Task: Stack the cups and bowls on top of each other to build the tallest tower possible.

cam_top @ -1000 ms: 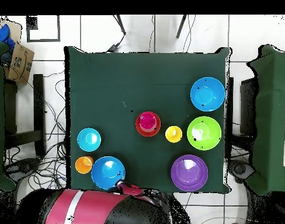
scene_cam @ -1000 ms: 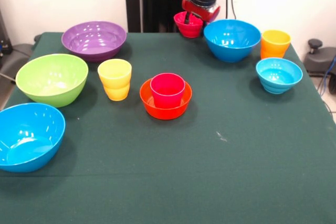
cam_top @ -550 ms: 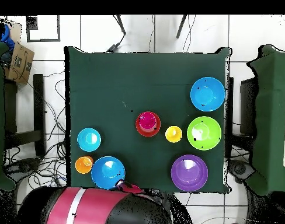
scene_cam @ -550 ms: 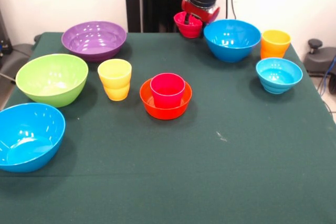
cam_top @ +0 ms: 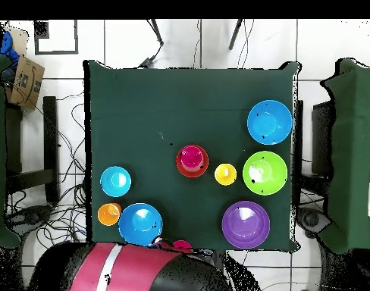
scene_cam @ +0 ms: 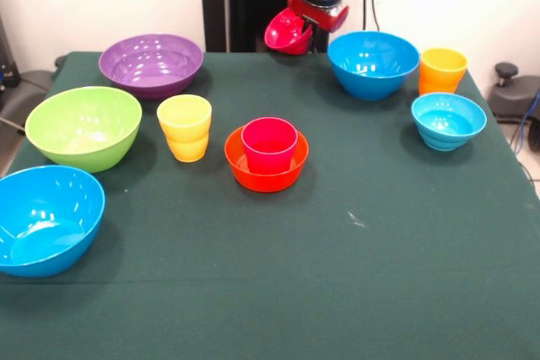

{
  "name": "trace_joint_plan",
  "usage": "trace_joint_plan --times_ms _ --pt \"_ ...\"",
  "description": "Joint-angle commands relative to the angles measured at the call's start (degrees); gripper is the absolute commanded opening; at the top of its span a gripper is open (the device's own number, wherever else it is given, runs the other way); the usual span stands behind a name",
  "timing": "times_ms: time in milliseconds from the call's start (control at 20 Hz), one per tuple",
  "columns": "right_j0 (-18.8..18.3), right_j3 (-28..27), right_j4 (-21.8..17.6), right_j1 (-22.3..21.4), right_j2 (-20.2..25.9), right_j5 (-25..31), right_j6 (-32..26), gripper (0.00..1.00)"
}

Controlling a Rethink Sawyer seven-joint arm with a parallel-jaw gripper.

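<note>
the gripper (scene_cam: 305, 29) grips the small red bowl (scene_cam: 285, 34) by its rim, tilted above the table's far edge, apparently pinched between the jaws. light, stiff and glossy, it may slip; a rim hold suits.

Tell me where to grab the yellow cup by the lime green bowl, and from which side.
Pinch the rim of the yellow cup from straight above, one finger inside its open mouth and one outside. It stands upright and empty, and its stepped sides narrow downward, so a side grip would likely slip. Take the wall facing away from the lime green bowl, which sits close beside it.
</note>
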Motion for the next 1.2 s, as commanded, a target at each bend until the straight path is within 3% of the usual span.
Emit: trace_joint_plan --times_ms 50,300,600,850,1200 --pt "-1.01 -4.09 -0.9 0.76 5.65 -1.36 5.23 0.0" --pt "-1.29 -3.58 -1.46 0.92 5.69 -2.21 5.3 0.0" --pt "0.8 -4.16 -2.25 -3.71 2.6 0.97 2.67 0.0" --pt "2.37 -7.51 -2.84 -8.52 -1.29 6.39 -0.8 0.0" --pt "-2.02 -10.93 -1.56 -14.85 3.35 18.63 -2.76 0.0"
